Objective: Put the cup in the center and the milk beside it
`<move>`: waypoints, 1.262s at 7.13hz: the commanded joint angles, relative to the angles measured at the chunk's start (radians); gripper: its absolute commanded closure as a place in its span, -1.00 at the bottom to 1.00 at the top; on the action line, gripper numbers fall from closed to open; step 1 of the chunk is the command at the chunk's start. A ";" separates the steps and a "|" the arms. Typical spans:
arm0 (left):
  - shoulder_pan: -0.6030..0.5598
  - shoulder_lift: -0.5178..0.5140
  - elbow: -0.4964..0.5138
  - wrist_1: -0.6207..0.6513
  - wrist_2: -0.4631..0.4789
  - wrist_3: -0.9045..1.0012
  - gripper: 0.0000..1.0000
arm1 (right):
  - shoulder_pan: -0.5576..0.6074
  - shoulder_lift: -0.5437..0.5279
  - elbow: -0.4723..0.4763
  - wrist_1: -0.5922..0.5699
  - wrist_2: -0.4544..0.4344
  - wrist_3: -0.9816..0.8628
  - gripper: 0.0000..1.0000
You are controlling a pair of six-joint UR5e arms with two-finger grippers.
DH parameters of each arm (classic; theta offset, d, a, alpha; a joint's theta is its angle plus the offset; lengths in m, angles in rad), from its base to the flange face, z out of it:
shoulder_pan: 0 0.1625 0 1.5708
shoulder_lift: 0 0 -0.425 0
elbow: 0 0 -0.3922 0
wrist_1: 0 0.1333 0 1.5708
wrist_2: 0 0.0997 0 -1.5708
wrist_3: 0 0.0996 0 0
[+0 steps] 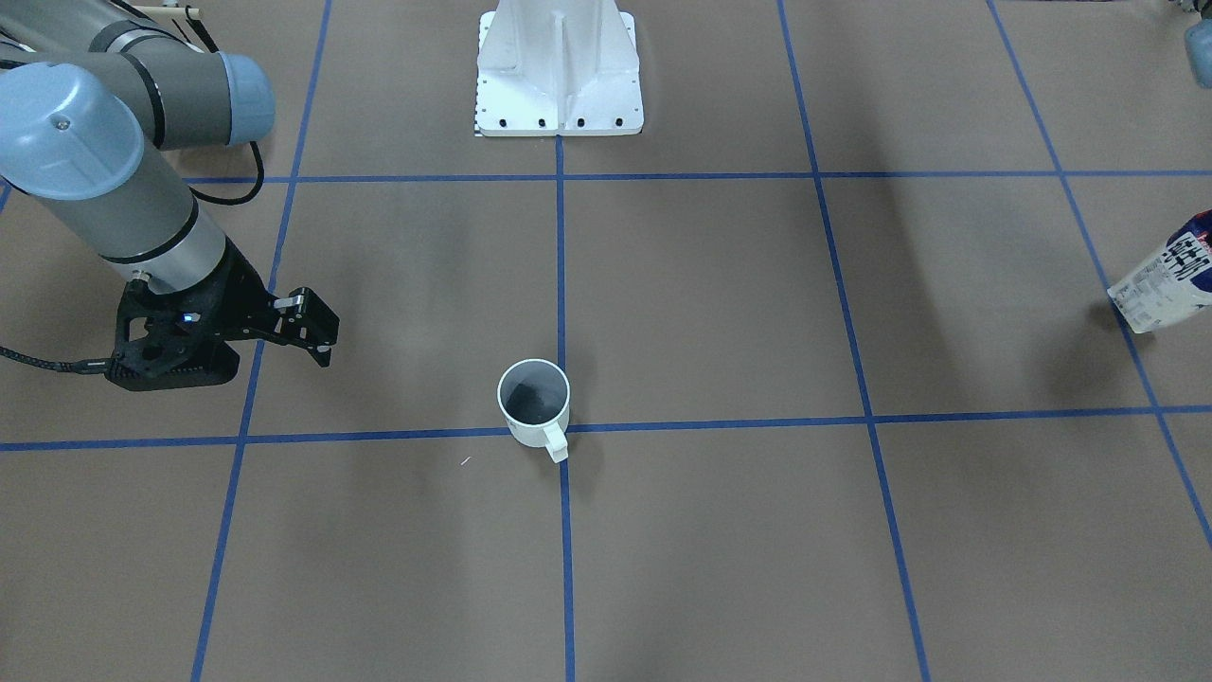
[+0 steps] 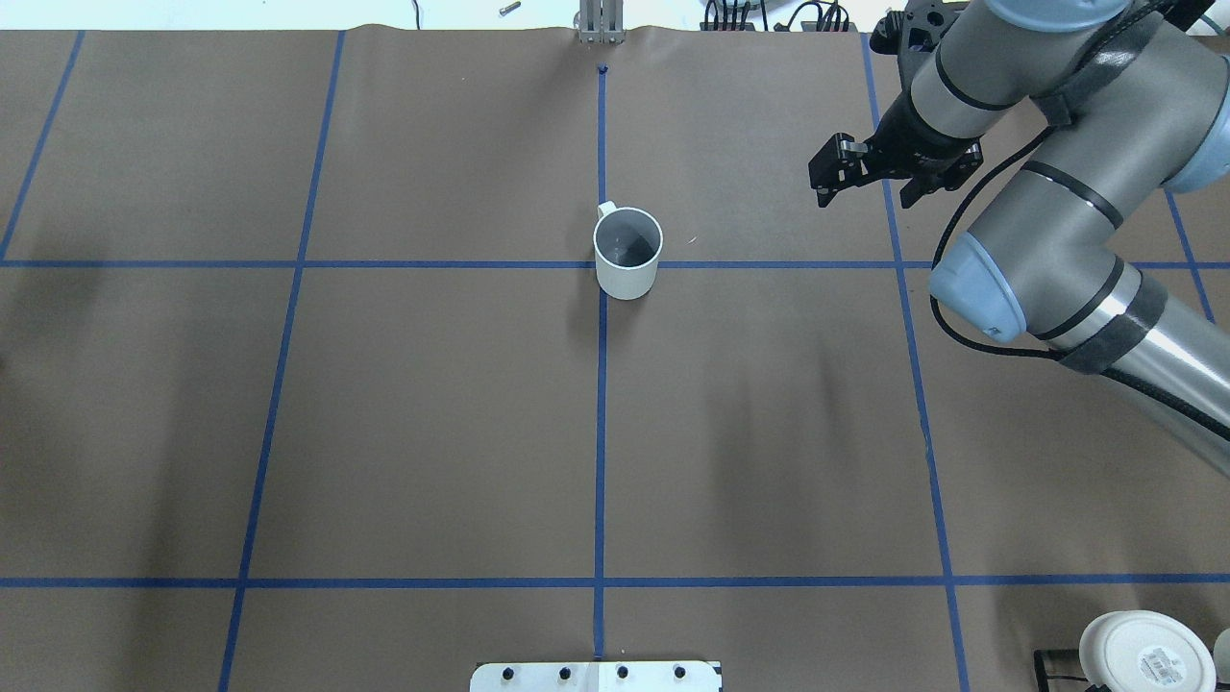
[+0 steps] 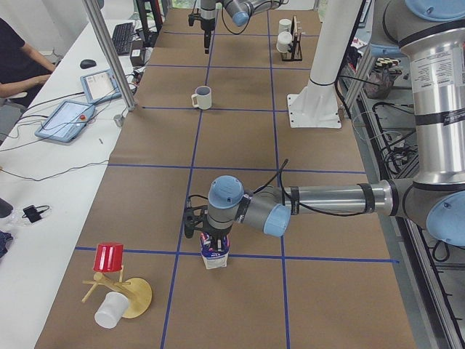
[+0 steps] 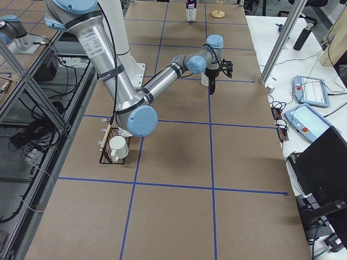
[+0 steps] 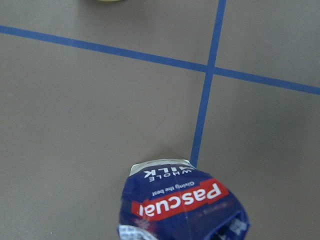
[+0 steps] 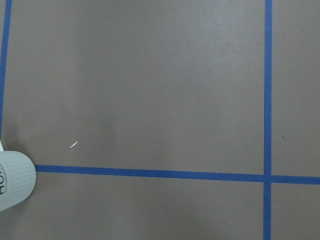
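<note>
The cup (image 2: pixel 628 252), a small white mug with a dark grey inside, stands upright on the crossing of the blue tape lines at the table's middle; it also shows in the front view (image 1: pixel 533 398). My right gripper (image 2: pixel 863 192) hangs open and empty to the right of the cup, well apart from it. The milk (image 3: pixel 215 251), a white and dark-blue carton with a red "Pascual" banner, stands on a tape line at the table's left end. It fills the bottom of the left wrist view (image 5: pixel 182 205). My left gripper (image 3: pixel 212 234) is right over the milk; I cannot tell whether it grips.
The robot's white base plate (image 1: pixel 559 85) sits at the table's near edge. A wooden stand with a red cup (image 3: pixel 110 257) and a white cup is beyond the milk. A rack with a white cup (image 4: pixel 117 147) and a white tub (image 2: pixel 1143 654) stand on the right side.
</note>
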 commanded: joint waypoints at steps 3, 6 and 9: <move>0.001 -0.200 -0.022 0.095 0.009 -0.003 1.00 | 0.020 -0.004 0.010 0.000 0.003 0.001 -1.00; 0.088 -0.532 -0.015 0.441 0.047 -0.020 1.00 | 0.030 -0.017 0.016 0.002 -0.002 0.001 -1.00; 0.273 -0.791 0.027 0.635 0.107 -0.199 1.00 | 0.031 -0.024 0.022 0.002 -0.002 0.001 -1.00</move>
